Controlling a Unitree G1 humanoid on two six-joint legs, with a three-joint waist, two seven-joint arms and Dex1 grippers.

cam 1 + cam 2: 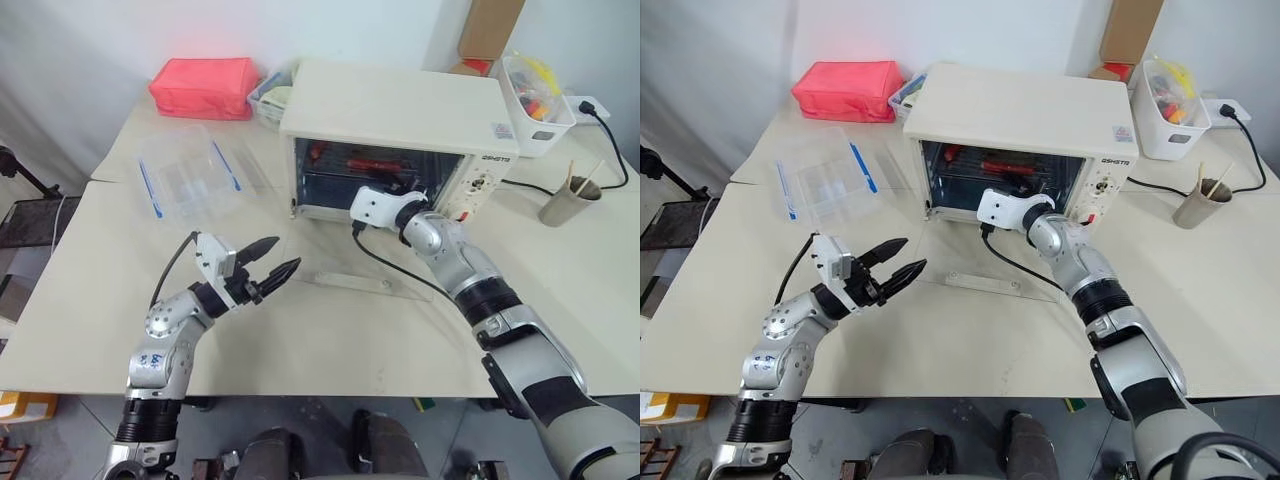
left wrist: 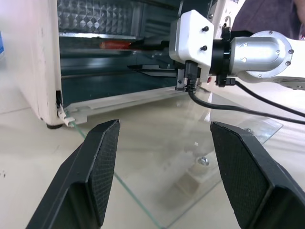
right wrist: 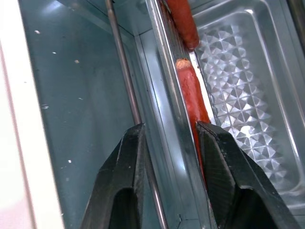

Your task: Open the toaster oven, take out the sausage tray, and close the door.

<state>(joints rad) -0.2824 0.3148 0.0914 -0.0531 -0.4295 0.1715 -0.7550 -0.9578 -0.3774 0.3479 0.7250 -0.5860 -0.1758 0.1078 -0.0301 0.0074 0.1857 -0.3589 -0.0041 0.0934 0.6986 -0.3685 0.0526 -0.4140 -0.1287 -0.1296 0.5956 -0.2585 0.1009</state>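
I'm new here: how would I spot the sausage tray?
Find the cream oven at the table's back, its glass door folded flat. Inside is the tray: silver metal with a wire rack in it, holding red sausages, unlike the clear, blue-clipped box beside the oven.

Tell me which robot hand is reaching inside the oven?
The right gripper. Its fingers straddle the rim of the sausage tray inside the toaster oven. The left gripper hangs open over the table, outside, holding nothing.

Both arms are silver-grey metal with black bands at the joints and white blocks at the wrists. The right gripper [image 3: 171, 157] has tapered black fingers with textured pads, as does the left gripper [image 1: 268, 266]. A black cable [image 1: 385, 262] loops from the right wrist block's 6 o'clock side.
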